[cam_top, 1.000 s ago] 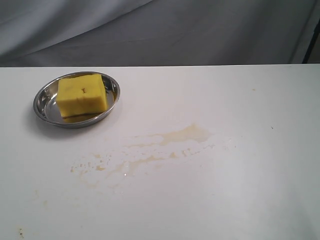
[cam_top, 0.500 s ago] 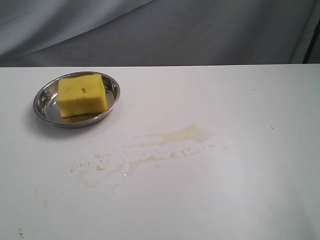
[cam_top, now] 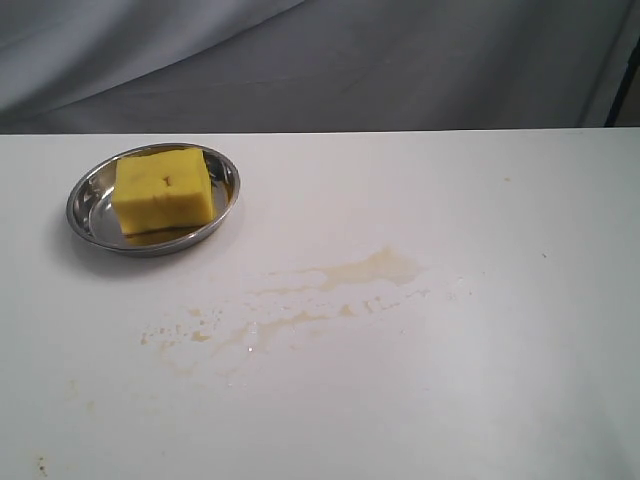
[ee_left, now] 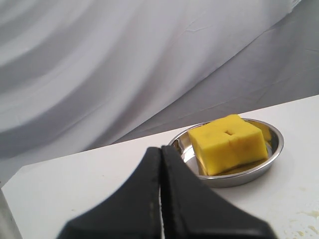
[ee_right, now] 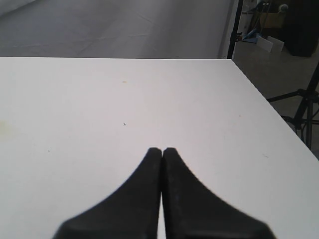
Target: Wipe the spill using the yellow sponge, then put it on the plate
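The yellow sponge (cam_top: 163,189) lies in the shiny steel plate (cam_top: 86,193) at the table's far left; the left wrist view shows the sponge (ee_left: 229,143) in the plate (ee_left: 271,158) too. Pale brownish smears of the spill (cam_top: 375,268) stretch across the table's middle, down to the left. Neither gripper shows in the exterior view. My left gripper (ee_left: 160,148) is shut and empty, short of the plate. My right gripper (ee_right: 162,150) is shut and empty over bare white table.
The white table (cam_top: 500,380) ends at a grey cloth backdrop (cam_top: 400,60). In the right wrist view the table's edge (ee_right: 269,104) drops off toward black stand legs (ee_right: 304,104) and floor clutter.
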